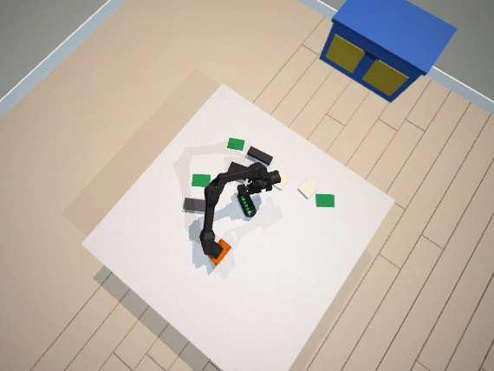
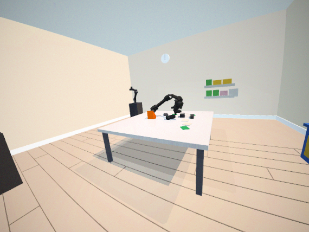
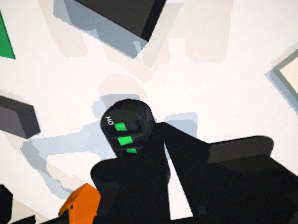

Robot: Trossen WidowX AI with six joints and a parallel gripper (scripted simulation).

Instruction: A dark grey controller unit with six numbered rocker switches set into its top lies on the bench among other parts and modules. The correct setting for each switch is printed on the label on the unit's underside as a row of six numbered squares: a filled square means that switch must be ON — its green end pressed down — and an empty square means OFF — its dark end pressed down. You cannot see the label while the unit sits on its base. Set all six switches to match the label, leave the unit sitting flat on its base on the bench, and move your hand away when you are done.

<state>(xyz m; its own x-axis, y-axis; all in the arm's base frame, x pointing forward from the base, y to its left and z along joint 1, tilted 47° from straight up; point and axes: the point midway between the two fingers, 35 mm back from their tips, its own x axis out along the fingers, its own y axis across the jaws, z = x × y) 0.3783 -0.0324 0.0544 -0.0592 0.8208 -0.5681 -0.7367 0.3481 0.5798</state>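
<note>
The dark grey controller unit [image 1: 247,205] [image 2: 170,117] [image 3: 128,111] lies with its switches facing up. In the top view a row of green switch ends shows along it. The wrist view shows three green ends and the ON mark near the rounded end; the other switches are hidden behind a finger. The label is not visible. My gripper [image 2: 176,113] [image 3: 160,126] is shut and empty. It points down above the table, beside and partly over one end of the unit. I cannot tell whether the fingertips touch it.
Dark modules [image 1: 260,155] [image 1: 194,205], green boards [image 1: 236,144] [image 1: 201,180] [image 1: 325,200] and cream tiles [image 1: 307,188] lie around the unit on the white table [image 1: 277,282]. Another dark module [image 1: 236,166] is partly under my arm. An orange block [image 1: 224,250] [image 2: 151,115] stands at the arm's base.
</note>
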